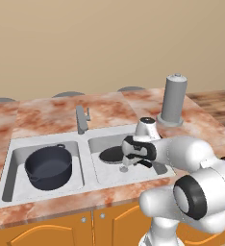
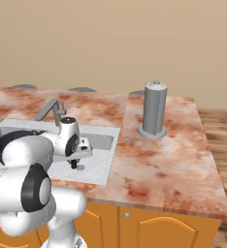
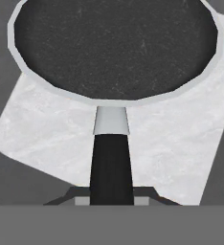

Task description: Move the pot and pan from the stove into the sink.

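The dark blue-grey pot [image 1: 48,166] stands in the left basin of the light grey sink [image 1: 90,135]. The black pan [image 1: 111,154] with its thin light rim sits low in the right basin. In the hand view the pan [image 3: 114,48] lies over the pale basin floor, its long handle [image 3: 111,162] running back toward me. My gripper [image 1: 125,166] [image 2: 77,165] [image 3: 111,200] is shut on the end of that handle, above the basin's front. Whether the pan rests on the floor I cannot tell. The stove is out of view.
The grey faucet [image 1: 81,119] [image 2: 50,110] rises at the sink's rear middle. A tall grey cylinder [image 1: 173,100] [image 2: 154,109] stands on the marble counter right of the sink. Orange cabinet doors [image 1: 61,228] run below the counter's front edge.
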Tool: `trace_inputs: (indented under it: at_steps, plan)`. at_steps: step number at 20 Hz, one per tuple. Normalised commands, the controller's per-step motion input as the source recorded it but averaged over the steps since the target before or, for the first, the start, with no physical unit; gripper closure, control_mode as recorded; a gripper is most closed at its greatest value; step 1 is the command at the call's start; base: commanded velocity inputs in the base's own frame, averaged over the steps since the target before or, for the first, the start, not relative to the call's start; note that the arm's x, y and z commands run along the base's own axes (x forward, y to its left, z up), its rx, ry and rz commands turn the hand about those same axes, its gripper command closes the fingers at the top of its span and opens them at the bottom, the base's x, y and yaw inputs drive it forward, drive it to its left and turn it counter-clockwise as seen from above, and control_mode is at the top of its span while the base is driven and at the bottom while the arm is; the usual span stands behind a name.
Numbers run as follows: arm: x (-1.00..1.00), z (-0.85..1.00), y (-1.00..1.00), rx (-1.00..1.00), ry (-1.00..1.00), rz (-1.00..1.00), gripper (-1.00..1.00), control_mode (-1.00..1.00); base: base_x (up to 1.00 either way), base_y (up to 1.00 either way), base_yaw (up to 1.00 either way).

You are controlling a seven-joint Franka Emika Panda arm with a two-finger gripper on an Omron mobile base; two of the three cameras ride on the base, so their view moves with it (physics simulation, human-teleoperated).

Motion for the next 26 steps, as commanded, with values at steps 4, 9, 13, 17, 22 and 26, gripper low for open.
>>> trace_inputs:
  at_steps: [4, 9, 13, 17, 22, 26]
  plan:
    - [0.28, -0.03, 0.00, 0.00, 0.00, 0.00, 1.00, -1.00, 0.00, 0.00, 0.00]
    - [0.22, -0.18, 0.00, -0.01, 0.00, 0.00, 1.00, -1.00, 0.00, 0.00, 0.00]
    - [0.15, -0.33, 0.01, -0.04, 0.00, 0.00, -1.00, -1.00, 0.00, 0.00, 0.00]
    - [0.11, -0.05, 0.00, 0.00, 0.00, 0.00, -1.00, -1.00, 0.00, 0.00, 0.00]
    - [0.07, 0.21, 0.00, 0.01, -0.01, 0.00, -1.00, -1.00, 0.00, 0.00, 0.00]
    - [0.05, 0.57, 0.00, 0.07, -0.02, 0.00, -1.00, -1.00, 0.00, 0.00, 0.00]
